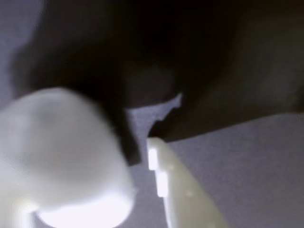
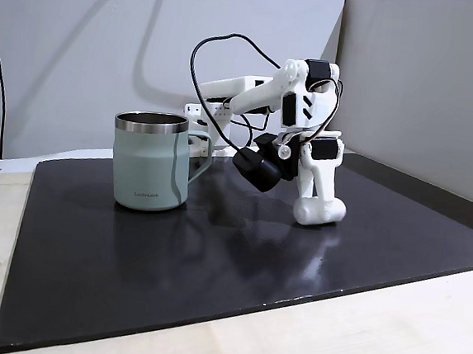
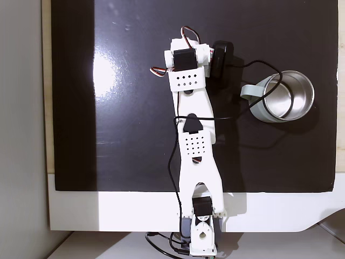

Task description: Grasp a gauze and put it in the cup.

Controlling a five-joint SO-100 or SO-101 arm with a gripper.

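While the arm bends low over the mat, the parts run from largest to smallest:
Mat (image 2: 213, 258): dark, glossy sheet on a pale table.
Arm (image 3: 193, 135): white, folded down; its wrist hides the fingertips from above.
Cup (image 2: 151, 161): sage-green mug, steel rim, upright, well apart from the gauze; interior unseen from the side.
Gauze (image 2: 320, 211): small white roll on the mat at the gripper's foot; looks soft, light, squashable; best pinched across its round sides.
Gripper (image 2: 317, 207): one white finger (image 1: 178, 190) beside the blurred roll; grip cannot be told.

Gauze (image 1: 61, 156) blurred; cup (image 2: 151, 163) upright (sage).
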